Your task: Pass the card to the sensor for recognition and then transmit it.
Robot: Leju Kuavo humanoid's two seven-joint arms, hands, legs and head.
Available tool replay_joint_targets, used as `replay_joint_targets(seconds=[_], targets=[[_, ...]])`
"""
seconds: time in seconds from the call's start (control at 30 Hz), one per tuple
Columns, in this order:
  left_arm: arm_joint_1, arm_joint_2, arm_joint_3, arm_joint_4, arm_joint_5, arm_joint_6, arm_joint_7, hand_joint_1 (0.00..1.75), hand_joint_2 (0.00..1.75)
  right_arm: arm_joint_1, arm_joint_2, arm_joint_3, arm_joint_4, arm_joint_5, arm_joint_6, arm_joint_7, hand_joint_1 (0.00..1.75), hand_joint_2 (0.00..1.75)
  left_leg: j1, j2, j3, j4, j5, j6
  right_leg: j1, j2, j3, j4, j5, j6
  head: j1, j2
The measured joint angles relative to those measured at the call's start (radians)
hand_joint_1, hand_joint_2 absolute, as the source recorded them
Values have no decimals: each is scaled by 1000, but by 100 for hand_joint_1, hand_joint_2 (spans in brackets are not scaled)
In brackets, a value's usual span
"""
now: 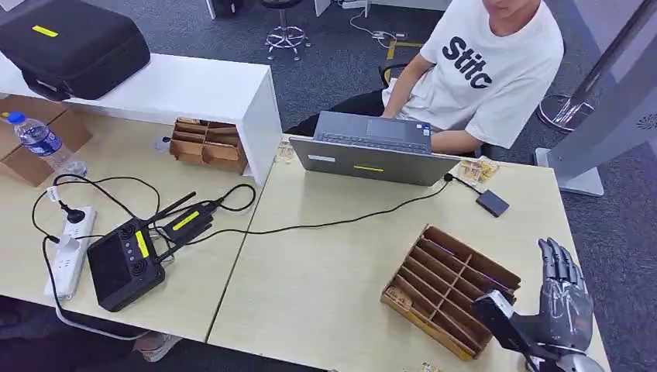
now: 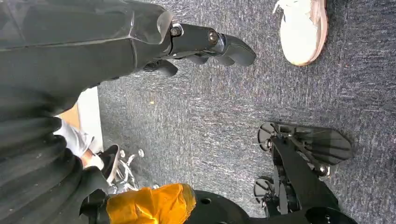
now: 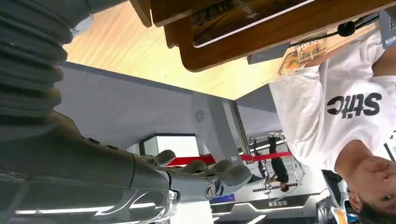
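Observation:
A wooden slotted rack (image 1: pixel 445 287) lies on the table's near right part. In the right wrist view a card (image 3: pixel 243 16) with a brownish face and a pale edge lies in one of the slots of the rack (image 3: pixel 224 51). My right hand (image 1: pixel 559 306) hovers at the rack's right end, fingers stretched out and thumb toward the rack, holding nothing; its fingers (image 3: pixel 210 175) are bare. A small black square sensor (image 1: pixel 493 203) sits on the table beyond the rack, near the laptop. My left hand (image 2: pixel 201 44) hangs over the grey floor, holding nothing.
A person in a white T-shirt (image 1: pixel 484 66) sits behind a grey laptop (image 1: pixel 372 155), with a cable running across the table. On the left are a black controller (image 1: pixel 124 263), a power strip (image 1: pixel 70 252), a water bottle (image 1: pixel 42 143), a second wooden rack (image 1: pixel 208 143) and a black case (image 1: pixel 73 46).

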Motion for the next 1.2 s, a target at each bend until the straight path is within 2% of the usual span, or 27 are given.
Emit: replay_joint_targets(seconds=[0.03, 0.07, 0.13, 0.93, 0.97, 1.2], targets=[[0, 0, 0, 0, 0, 0, 0, 0, 175, 0, 0, 0, 0, 0, 0, 0, 0, 175, 0, 0, 0, 0, 0, 0, 0, 0, 0, 0, 0, 0, 0, 0], [0, 0, 0, 0, 0, 0, 0, 0, 175, 0, 0, 0, 0, 0, 0, 0, 56, 175, 0, 0, 0, 0, 0, 0, 0, 0, 0, 0, 0, 0, 0, 0], [0, 0, 0, 0, 0, 0, 0, 0, 175, 0, 0, 0, 0, 0, 0, 0, 84, 175, 0, 0, 0, 0, 0, 0, 0, 0, 0, 0, 0, 0, 0, 0], [0, 0, 0, 0, -1, 0, 0, 0, 175, 0, 1, -5, 0, 3, 3, -5, 84, 175, 0, 0, 0, 0, 0, 0, 0, 0, 0, 0, 0, 0, 0, 0], [0, 0, 0, 0, -1, 0, 0, 0, 175, 0, 1, -5, 0, 3, 3, -5, 175, 175, 0, 0, 0, 0, 0, 0, 0, 0, 0, 0, 0, 0, 0, 0], [0, 0, 0, 0, -2, 0, 0, 0, 175, 0, 1, -6, 4, 3, 8, -11, 175, 175, 0, 0, 0, 0, 0, 0, 0, 0, 0, 0, 0, 0, 0, 0]])
